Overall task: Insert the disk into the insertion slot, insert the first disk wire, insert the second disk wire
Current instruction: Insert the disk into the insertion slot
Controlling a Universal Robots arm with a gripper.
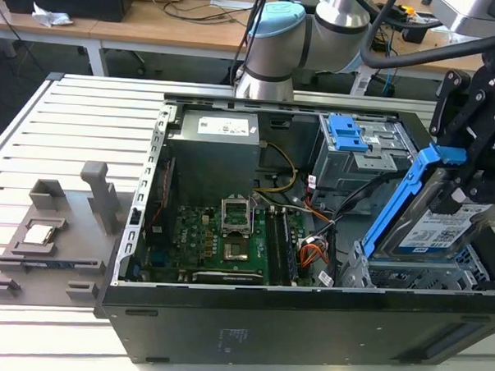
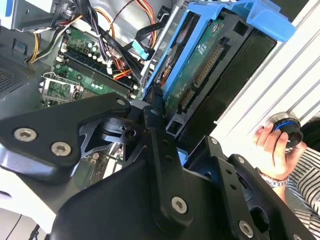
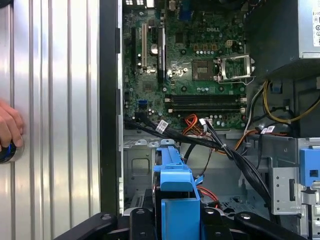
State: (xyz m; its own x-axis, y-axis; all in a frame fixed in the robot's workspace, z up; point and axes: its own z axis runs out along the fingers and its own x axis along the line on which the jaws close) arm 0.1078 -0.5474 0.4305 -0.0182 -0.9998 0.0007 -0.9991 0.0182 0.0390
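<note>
My gripper (image 1: 464, 180) is shut on the disk (image 1: 444, 229), a silver drive with a white-and-blue label in a bright blue caddy. In the exterior view it hangs tilted, its lower end just above the insertion slot (image 1: 408, 276), a grey perforated cage at the case's front right corner. The second wrist view shows the disk's green circuit-board underside (image 2: 200, 67), with one black finger (image 2: 153, 107) against its edge. In the first wrist view the caddy (image 3: 175, 182) sits between my fingers above the grey cage floor (image 3: 137, 162). Loose black and orange wires (image 3: 215, 142) lie beside the slot.
The open case holds a motherboard (image 1: 225, 234), a power supply (image 1: 212, 147) and a taller grey cage with a blue latch (image 1: 348, 132). A grey fixture (image 1: 52, 234) lies on the slatted table at the exterior view's left. A person's hand (image 2: 275, 145) rests on a round knob outside the case.
</note>
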